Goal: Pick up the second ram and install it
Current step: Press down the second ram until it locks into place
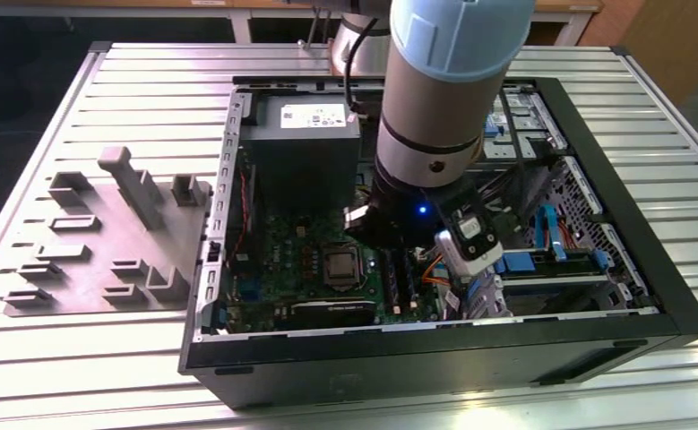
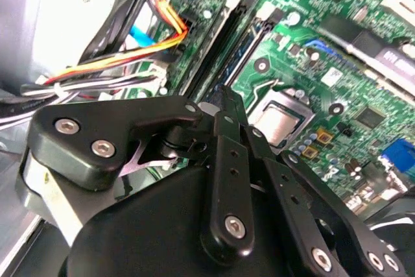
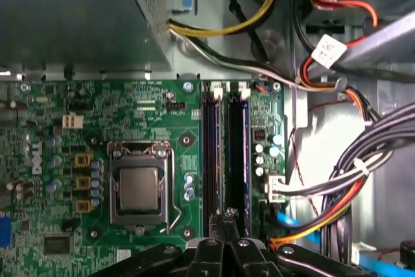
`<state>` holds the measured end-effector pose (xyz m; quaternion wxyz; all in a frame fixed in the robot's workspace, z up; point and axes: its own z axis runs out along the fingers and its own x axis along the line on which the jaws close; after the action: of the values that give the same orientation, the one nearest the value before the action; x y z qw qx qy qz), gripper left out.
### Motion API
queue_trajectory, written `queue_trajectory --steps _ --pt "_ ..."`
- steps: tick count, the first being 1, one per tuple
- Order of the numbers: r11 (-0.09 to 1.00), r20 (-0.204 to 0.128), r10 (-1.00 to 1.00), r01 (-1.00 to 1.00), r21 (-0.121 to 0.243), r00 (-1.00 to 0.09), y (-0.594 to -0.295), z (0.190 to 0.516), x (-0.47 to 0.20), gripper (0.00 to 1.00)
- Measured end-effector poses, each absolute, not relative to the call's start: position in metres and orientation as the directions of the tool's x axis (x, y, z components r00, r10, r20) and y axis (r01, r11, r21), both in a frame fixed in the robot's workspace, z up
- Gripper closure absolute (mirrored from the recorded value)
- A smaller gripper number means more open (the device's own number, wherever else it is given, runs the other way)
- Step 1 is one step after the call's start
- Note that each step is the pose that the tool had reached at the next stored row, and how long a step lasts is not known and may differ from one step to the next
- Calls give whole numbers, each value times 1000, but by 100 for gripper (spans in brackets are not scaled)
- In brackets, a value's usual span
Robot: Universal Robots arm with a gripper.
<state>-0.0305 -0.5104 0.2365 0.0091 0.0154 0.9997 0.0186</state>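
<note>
**Arm lowered into the open computer case, over the memory slots**

The arm [image 1: 444, 98] reaches down into the open computer case [image 1: 444, 354], which lies on a ribbed metal table [image 1: 38, 358]. Its gripper [image 3: 228, 215] hangs just above the motherboard [image 3: 149, 108], beside the processor socket [image 3: 139, 186] and over the memory slots [image 3: 211, 154].

In the first wrist view the fingertips [image 3: 228, 213] meet at one point over the slots, so the pincer looks closed or nearly so; whether anything thin is pinched between them cannot be told. In the second wrist view the black finger links [image 2: 227, 167] draw together towards the same slots.

The second ram [image 3: 237, 154] appears as a dark blue-black stick standing on edge in one of the slots, the one farther from the processor socket. Its long axis runs along the slot, parallel to its neighbour, towards the motherboard edge by the power supply. Whether it is pressed fully home cannot be told. The second wrist view shows the same dark strip [image 2: 249, 47] running straight away from the fingertips.

Bundles of cables [image 3: 337, 180], orange, yellow, white and black, lie along the motherboard edge beyond the slots. A grey fixture plate [image 1: 98, 242] with raised blocks sits on the table near the edge at the exterior view's left, well apart from the gripper
</note>
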Motion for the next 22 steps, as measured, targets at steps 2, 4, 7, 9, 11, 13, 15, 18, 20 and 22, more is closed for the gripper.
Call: queue_trajectory --steps 2,4,7,9,11,13,15,18,20,22 --pt "999 -18 31 30 37 -999 -513 236 -31 90" --pt "999 -18 31 30 37 -999 -515 236 -31 90" --pt "999 -18 31 30 38 -999 -517 235 -31 90" --pt "999 -18 31 30 38 -999 -517 233 -31 90" --pt "999 -18 31 30 37 -999 -518 230 -31 90" --pt "999 -18 31 30 37 -999 -520 230 -30 90" --pt "999 -18 31 30 37 -999 -522 229 -31 90" --pt "999 -18 31 30 38 -999 -523 226 -31 90" --pt "999 -18 31 30 38 -999 -523 224 -31 90" --pt "999 -18 31 30 37 -999 -523 224 -31 90"
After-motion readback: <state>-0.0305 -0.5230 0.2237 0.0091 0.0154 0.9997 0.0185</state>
